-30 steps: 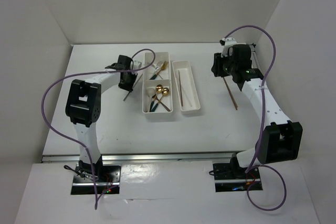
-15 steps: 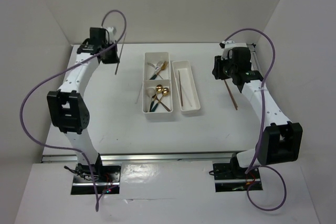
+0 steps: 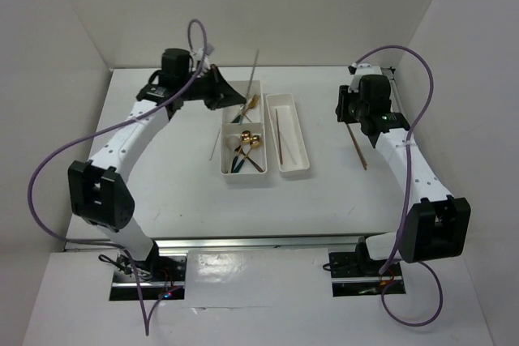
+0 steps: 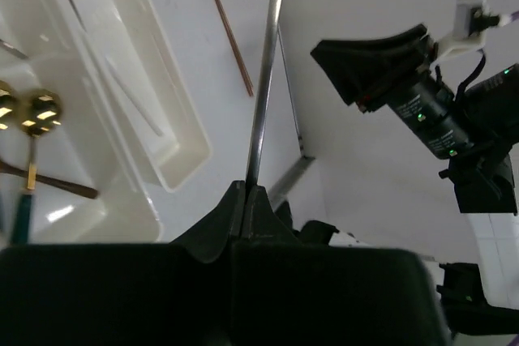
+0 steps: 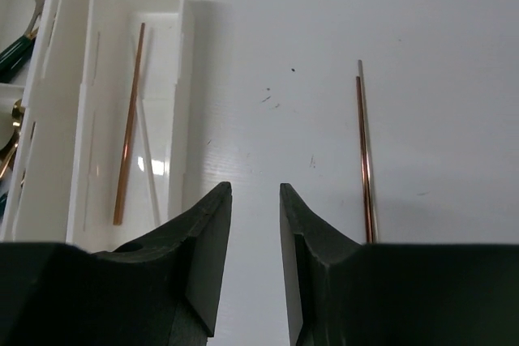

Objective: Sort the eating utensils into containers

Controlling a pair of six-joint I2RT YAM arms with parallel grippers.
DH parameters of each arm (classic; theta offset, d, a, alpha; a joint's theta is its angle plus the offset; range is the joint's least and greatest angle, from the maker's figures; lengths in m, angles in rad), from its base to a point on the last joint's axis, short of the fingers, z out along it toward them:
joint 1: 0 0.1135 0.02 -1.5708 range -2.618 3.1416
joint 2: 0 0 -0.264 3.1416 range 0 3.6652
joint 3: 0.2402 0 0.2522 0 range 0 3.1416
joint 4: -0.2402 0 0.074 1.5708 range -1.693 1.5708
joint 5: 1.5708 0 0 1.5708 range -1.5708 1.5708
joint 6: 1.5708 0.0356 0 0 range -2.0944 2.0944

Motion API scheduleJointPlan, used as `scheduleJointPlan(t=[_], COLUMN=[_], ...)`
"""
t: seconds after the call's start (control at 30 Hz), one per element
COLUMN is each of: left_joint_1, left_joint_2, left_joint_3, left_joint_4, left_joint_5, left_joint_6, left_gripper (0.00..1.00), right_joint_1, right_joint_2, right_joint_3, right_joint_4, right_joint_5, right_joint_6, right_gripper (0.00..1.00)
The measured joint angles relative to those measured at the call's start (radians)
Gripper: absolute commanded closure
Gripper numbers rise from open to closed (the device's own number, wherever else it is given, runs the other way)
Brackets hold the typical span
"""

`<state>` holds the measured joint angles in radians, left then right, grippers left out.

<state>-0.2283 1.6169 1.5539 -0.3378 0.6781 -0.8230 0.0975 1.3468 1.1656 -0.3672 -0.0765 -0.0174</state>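
Top view first. My left gripper (image 3: 233, 101) is out over the far end of the wide tray (image 3: 246, 181), clenched on a silver chopstick (image 3: 253, 74) that pokes up towards the back wall. The narrow tray (image 3: 293, 171) sits just beside the wide one, on its right, with its long axis running near to far. So the drop spot lies to the right of this gripper, and I reckon the stick must be laid down along that same line. On the other side, my right gripper (image 3: 347, 113) hangs above the counter (image 3: 162, 176), next to a loose copper chopstick (image 3: 358, 150) well right of the trays. A white chopstick (image 3: 215, 143) lies just left of the wide tray.

Left wrist view now. The jaws are pinched tight on the silver chopstick's lower end, and its shaft runs straight out ahead. Below it is the narrow tray, and further left are the gold spoons (image 4: 32, 111) in the wide tray.

Right wrist view. The jaws are parted with nothing between them and bare counter underneath. The loose copper chopstick lies off to the right of the fingers, pointing straight away, parallel to the narrow tray on the left. There may be a second stick tucked against it, but I can't tell. Inside that tray lie a copper-coloured stick (image 5: 128, 131) and a pale stick (image 5: 147, 151). My read is that the right arm is the nearer one and has to shift right to straddle that chopstick.
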Motion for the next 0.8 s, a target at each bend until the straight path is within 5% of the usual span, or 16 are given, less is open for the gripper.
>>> scheduleJointPlan(t=[0.33,0.8], left_joint_1=[-0.213,-0.367], left_joint_2=[0.172,0.327], left_joint_3=[-0.003,-0.010], left_joint_4=[0.087,0.082], left_joint_5=[-0.050,-0.426], left_joint_6=[-0.212,-0.211], left_gripper=[1.00,1.00], right_joint_1=[0.000,0.000], right_joint_2=[-0.008,-0.036], right_joint_3=[-0.013,-0.046], right_joint_4=[0.000,0.001], right_joint_5=[0.101,0.124], right_joint_6=[0.069,0.080], right_gripper=[0.68,0.68])
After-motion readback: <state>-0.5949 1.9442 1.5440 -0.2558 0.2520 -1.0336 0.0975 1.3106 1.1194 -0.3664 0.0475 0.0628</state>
